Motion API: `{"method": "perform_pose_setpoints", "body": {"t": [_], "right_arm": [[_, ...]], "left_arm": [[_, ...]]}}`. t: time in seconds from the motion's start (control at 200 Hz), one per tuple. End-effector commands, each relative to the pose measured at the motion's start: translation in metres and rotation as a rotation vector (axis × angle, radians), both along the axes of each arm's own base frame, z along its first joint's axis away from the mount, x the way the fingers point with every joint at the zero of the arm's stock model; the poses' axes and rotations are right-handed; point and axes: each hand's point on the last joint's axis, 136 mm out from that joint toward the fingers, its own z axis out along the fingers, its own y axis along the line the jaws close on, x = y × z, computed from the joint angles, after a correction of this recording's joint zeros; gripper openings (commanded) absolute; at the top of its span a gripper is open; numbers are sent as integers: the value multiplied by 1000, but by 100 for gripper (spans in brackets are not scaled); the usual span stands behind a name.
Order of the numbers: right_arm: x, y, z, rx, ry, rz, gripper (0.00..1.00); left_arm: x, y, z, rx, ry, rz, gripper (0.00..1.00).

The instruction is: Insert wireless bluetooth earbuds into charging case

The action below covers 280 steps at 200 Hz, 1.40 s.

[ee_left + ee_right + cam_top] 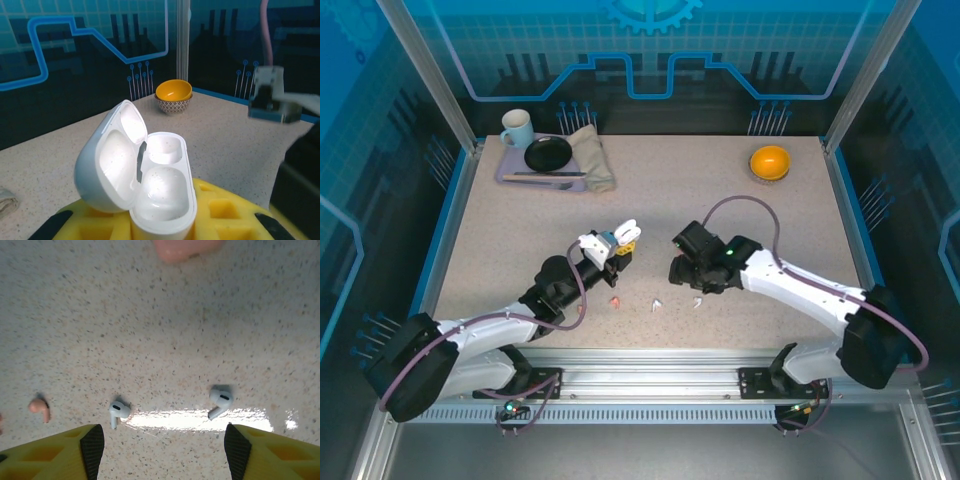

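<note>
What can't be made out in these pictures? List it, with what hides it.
Right wrist: pink shape at top, blurred and cut by the edge; identity unclear.
Left wrist: open white case, its underside hidden by yellow fingers.
Top external: earbuds too small to show which way they lie.

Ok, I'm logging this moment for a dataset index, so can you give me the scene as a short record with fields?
left gripper: shut on the white charging case
case state: lid open, both wells empty
right gripper: open, holding nothing, above the table
white earbuds: two, loose on the table, apart
salmon-pink earbud: loose on the table, beside the white ones
far right corner: orange bowl
</note>
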Motion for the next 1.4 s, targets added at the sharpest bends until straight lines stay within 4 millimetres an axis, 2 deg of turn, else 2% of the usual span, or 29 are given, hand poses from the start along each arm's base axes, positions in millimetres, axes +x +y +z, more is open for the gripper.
{"method": "perform_pose_setpoints", "body": {"t": [0.0, 0.32, 0.47, 0.72, 0.92, 1.396], "right_arm": [[2, 2, -2, -45, -1, -135, 68], [-10, 31, -44, -67, 85, -229, 68], [-18, 44, -58, -63, 125, -275, 68], [-19, 66, -75, -16, 176, -337, 67], [-20, 77, -83, 13, 208, -370, 65], [-18, 84, -91, 11, 223, -385, 53]], "left_arm": [[4, 8, 23, -44, -79, 38, 0], [23, 29, 34, -92, -55, 145, 0], [24, 30, 36, -101, -56, 148, 0], [25, 31, 39, -117, -56, 148, 0], [25, 30, 39, -121, -54, 140, 0], [24, 28, 37, -120, -49, 124, 0]]}}
